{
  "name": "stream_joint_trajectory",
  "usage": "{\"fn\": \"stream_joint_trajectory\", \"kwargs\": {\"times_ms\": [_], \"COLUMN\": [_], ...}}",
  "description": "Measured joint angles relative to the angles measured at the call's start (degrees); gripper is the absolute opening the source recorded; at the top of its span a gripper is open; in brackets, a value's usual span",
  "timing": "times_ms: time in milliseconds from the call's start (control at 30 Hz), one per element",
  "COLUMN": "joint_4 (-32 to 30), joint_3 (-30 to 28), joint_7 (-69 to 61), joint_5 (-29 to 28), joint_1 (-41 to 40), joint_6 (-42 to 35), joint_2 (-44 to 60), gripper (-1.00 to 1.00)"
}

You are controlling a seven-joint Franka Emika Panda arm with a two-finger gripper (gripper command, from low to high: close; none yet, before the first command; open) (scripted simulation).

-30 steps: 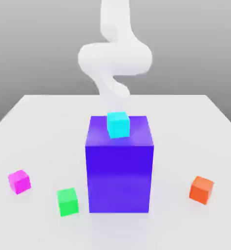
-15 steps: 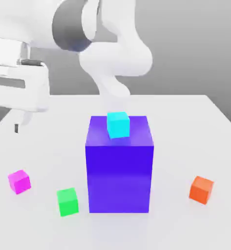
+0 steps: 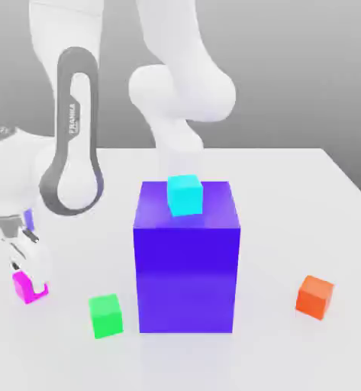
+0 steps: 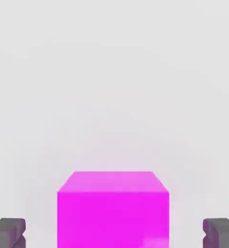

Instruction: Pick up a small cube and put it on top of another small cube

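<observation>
Magenta cube between parted jaws, to the exterior view's left of the blue-violet block

White and dark grey, the arm rises behind the block in the exterior view and bends over to the block's left side, as that view shows it. There the gripper is down at the magenta cube, well apart from the block. The jaws are released: in the hand view a dark finger stands on each side of the magenta cube, with a strip of pale surface visible between each finger and the cube. Neither finger touches the cube's sides, so it is not grasped. In the exterior view, part of the cube is hidden behind the gripper.

The green cube sits near the block, on the exterior view's left of it, between the block and the magenta cube across that view. It is apart from both, and its upper face is bare; the magenta cube is not on it.

The cyan cube rests on top of the block. The orange cube lies well apart from the block, on the exterior view's right, and is turned at an angle to the block's front face. The block itself stands upright on the pale table, its front face plain and its top lighter in tone.
</observation>
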Motion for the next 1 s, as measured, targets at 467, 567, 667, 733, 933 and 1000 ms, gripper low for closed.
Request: {"fn": "stream_joint_trajectory", "kwargs": {"times_ms": [467,567,667,733,933,1000], "joint_4": [-2.97,-3.14,-3.24,-3.31,-3.60,-3.74], "joint_3": [-7.46,-7.06,-6.32,-5.57,-5.25,-5.22], "joint_7": [6.74,0.99,-6.08,-11.30,-28.47,-34.58], "joint_5": [-15.15,-19.88,-23.36,-25.05,-27.98,-28.41], "joint_1": [5.05,5.76,6.38,6.61,9.58,10.65], "joint_6": [-9.83,-11.16,-12.35,-13.14,-15.25,-15.84], "joint_2": [-13.55,-15.95,-18.06,-19.39,-22.92,-23.92], "gripper": [-1.00,-1.00,-1.00,-1.00,-1.00,-1.00]}}
